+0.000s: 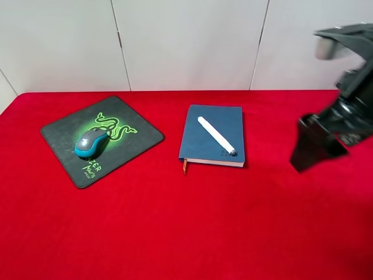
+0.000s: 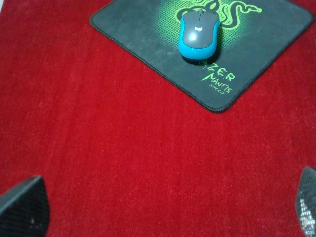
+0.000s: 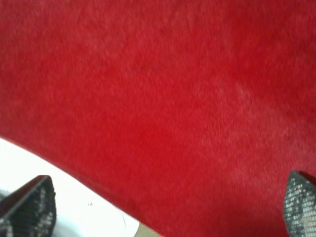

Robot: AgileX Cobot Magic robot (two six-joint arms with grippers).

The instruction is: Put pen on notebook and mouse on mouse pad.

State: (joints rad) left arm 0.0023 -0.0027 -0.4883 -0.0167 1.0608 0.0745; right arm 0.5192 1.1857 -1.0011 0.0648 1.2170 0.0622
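A table covered in bright red felt-like cloth (image 1: 175, 233) stands against a plain pale grey panelled wall (image 1: 186, 41) with thin vertical seams.

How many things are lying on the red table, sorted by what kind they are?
mouse: 1
mouse pad: 1
pen: 1
notebook: 1
Total: 4
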